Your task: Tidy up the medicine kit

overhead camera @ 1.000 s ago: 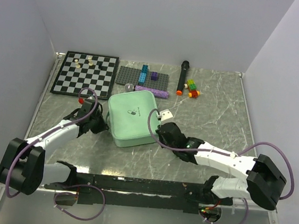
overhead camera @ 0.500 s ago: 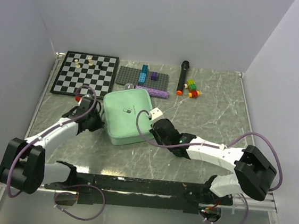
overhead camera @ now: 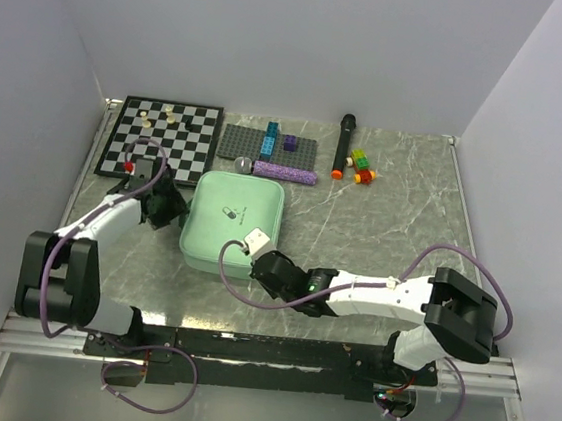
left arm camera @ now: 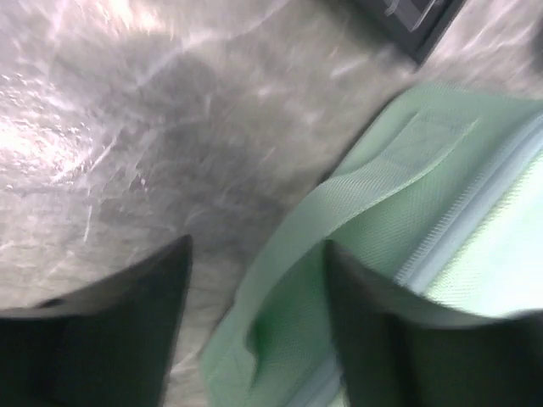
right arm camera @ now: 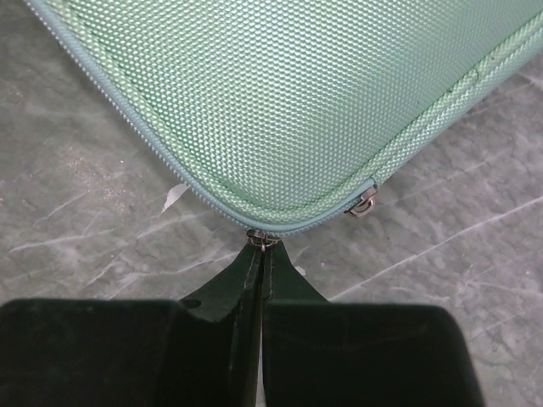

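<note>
One medicine kit [overhead camera: 230,220] lay toward the counter's [overhead camera: 390,222] nine o'clock. The right pincer [right arm camera: 261,248], at its five o'clock, clamped one zip pull [right arm camera: 260,239] of two. The left pincer [left arm camera: 256,251], at nine o'clock, gaped, seemingly astride one strap [left arm camera: 339,195].

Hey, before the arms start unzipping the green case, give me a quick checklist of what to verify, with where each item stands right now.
1. Right tool shut on the zipper pull: ok.
2. Left tool holding the case steady: not ok, it is open around the side strap.
3. Case flat, lid closed: ok.
4. Second pull clear of the zip path: cannot tell.
</note>
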Tool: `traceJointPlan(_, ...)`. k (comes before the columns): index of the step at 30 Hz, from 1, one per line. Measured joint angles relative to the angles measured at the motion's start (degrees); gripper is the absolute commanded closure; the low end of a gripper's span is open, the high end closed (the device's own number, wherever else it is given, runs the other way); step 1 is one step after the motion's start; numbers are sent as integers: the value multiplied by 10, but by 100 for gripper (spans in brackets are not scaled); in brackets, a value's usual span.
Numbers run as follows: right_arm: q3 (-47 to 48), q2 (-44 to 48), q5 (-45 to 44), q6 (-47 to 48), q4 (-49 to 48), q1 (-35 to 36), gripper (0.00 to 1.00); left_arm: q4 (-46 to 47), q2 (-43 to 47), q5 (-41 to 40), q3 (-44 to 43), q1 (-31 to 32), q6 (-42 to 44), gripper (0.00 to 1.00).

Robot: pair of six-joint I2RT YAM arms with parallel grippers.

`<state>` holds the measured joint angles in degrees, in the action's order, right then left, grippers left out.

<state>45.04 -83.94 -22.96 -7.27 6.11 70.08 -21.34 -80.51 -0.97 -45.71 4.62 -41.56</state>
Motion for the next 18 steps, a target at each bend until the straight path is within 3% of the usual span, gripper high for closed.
traceJointPlan(3,9,-3,-4,-15,13,1,100,17,37,-5,5,-9,-33,4)
traceJointPlan(10,12,-4,-6,-28,22,1,100,19,221,-12,28,19,-90,3)
traceJointPlan(13,16,-7,-9,-29,26,1,100,18,276,-24,57,98,-120,3)
traceJointPlan(18,18,-7,-10,-29,31,1,100,-10,281,-35,94,196,-154,1)
